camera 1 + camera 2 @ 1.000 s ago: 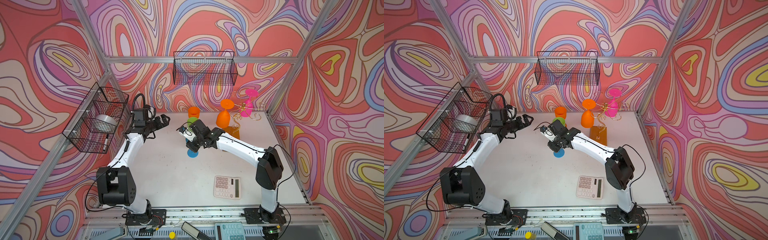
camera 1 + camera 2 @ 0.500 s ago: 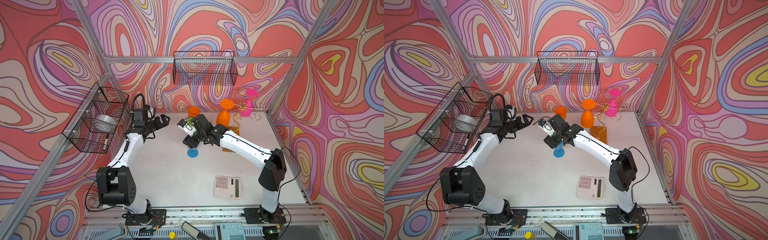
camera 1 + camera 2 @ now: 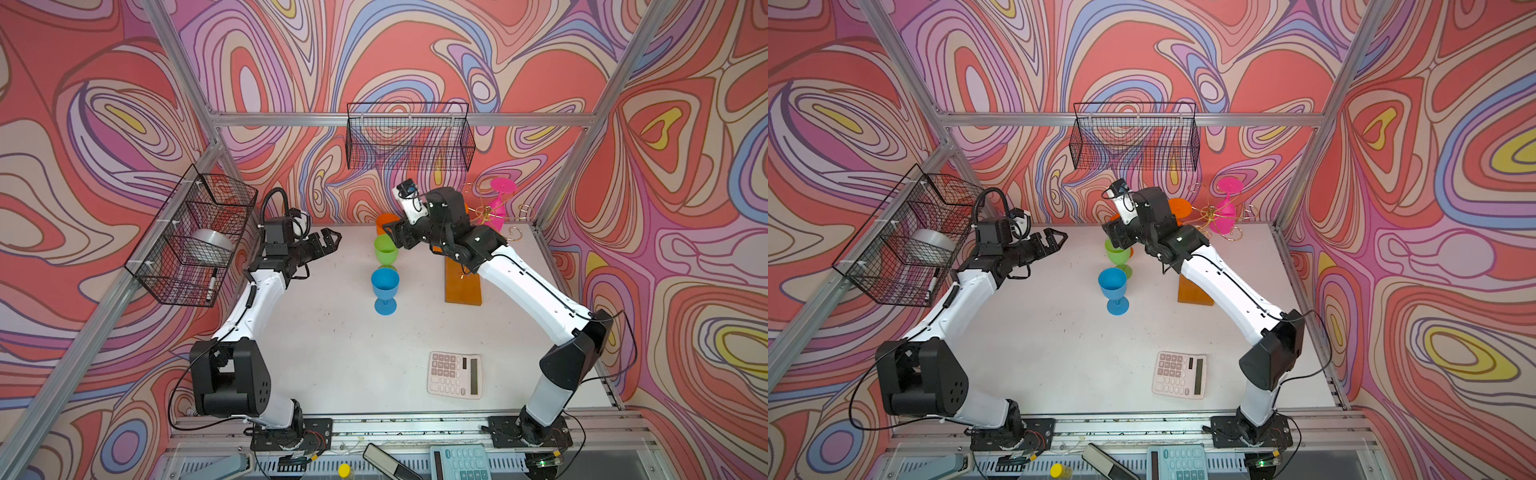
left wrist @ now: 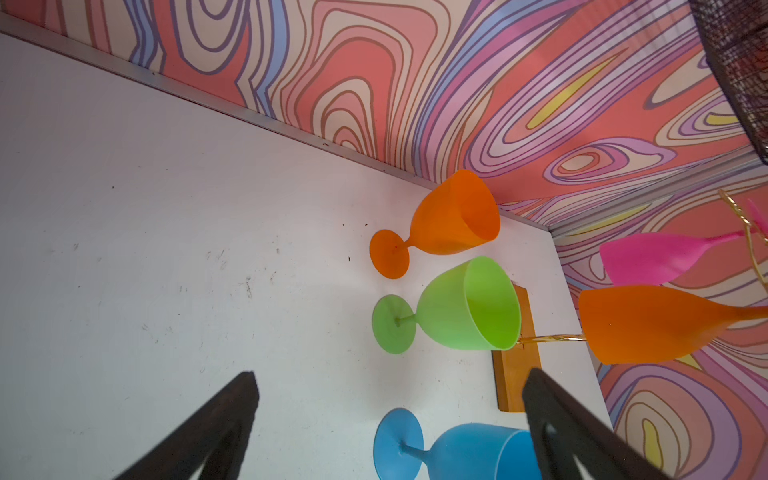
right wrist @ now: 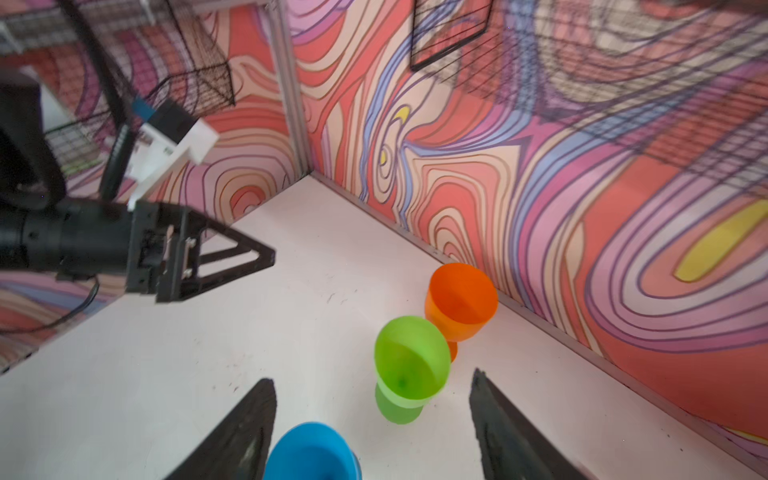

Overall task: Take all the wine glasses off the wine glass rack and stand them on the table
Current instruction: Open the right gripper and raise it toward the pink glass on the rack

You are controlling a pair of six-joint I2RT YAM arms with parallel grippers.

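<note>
The wine glass rack (image 3: 487,212), a gold wire tree on an amber base (image 3: 462,286), stands at the back right. A pink wine glass (image 3: 498,203) hangs from it upside down, and beside it an orange wine glass (image 4: 648,324). Blue (image 3: 384,286), green (image 3: 385,249) and orange (image 3: 386,222) glasses stand upright in a row on the table. My right gripper (image 3: 397,237) hovers open above the green glass (image 5: 409,365), holding nothing. The left gripper (image 3: 332,239) is open and empty, left of the row, pointing at it.
A black mesh basket (image 3: 409,139) hangs on the back wall. Another basket (image 3: 195,237) on the left wall holds a silver tin and a pen. A calculator (image 3: 455,374) lies near the front right of the white table (image 3: 324,345).
My right gripper opened, let go of the blue glass, and rose back toward the rack. The blue glass stays standing on the table. The left arm has not moved.
</note>
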